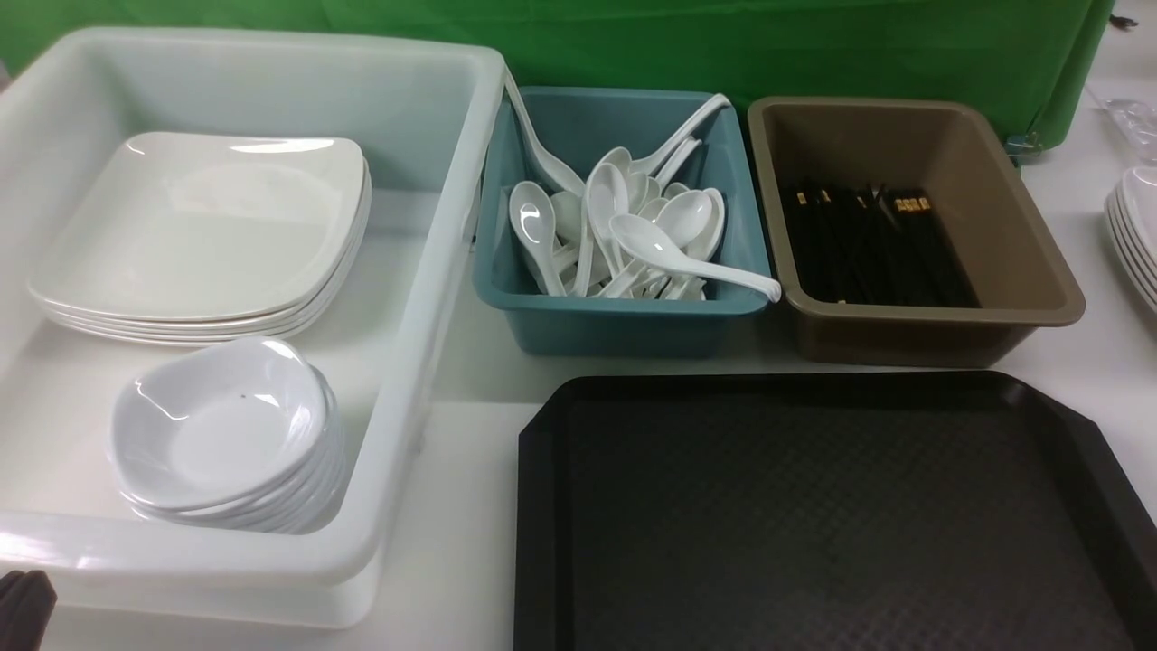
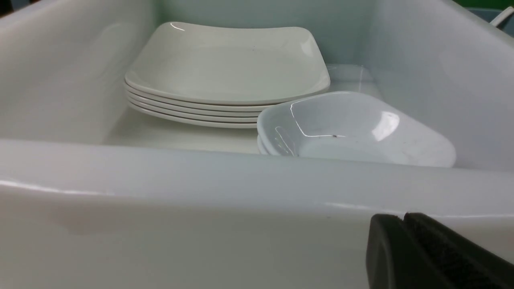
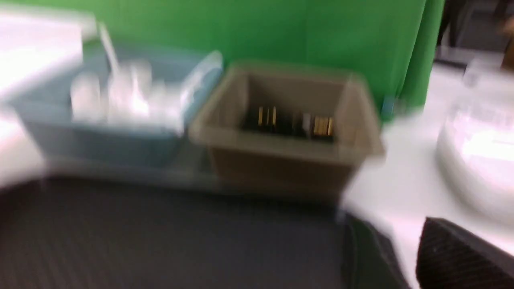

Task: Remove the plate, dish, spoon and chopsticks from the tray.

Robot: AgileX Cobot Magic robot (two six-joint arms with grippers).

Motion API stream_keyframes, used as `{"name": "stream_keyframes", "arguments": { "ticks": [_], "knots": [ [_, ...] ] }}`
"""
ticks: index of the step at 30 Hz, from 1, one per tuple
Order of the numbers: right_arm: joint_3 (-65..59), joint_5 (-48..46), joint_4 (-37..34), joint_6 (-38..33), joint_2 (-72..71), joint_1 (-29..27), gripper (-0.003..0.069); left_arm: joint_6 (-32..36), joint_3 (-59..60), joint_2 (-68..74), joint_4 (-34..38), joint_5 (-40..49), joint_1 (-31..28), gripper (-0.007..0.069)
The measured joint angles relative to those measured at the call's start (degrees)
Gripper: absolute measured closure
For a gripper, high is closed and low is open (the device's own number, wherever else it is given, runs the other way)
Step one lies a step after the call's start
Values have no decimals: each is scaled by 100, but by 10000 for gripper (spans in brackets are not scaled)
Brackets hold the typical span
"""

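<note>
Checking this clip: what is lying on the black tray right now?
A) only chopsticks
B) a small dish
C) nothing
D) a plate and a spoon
C: the tray shows bare textured surface; spoons sit in the teal bin and chopsticks in the brown bin.

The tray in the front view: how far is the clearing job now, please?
Done: the tray shows bare, with plates and dishes stacked in the white bin, spoons in the teal bin, chopsticks in the brown bin. In hand: nothing visible. Left: nothing visible on the tray.
</note>
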State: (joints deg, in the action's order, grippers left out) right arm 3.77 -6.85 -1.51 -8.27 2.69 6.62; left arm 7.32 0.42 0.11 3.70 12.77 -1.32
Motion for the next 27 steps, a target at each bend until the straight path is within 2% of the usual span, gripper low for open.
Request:
{"name": "stream_keyframes", "arguments": {
  "ticks": [5, 10, 27],
  "knots": [
    [-420, -664, 11, 55, -238, -367, 418, 0, 0, -2, 0, -1, 0, 613],
    [-420, -691, 18, 37, -259, -737, 418, 0, 0, -7, -62, -1, 0, 613],
    [-420, -691, 19, 31, -259, -760, 418, 0, 0, -7, -82, -1, 0, 613]
  ]
}}
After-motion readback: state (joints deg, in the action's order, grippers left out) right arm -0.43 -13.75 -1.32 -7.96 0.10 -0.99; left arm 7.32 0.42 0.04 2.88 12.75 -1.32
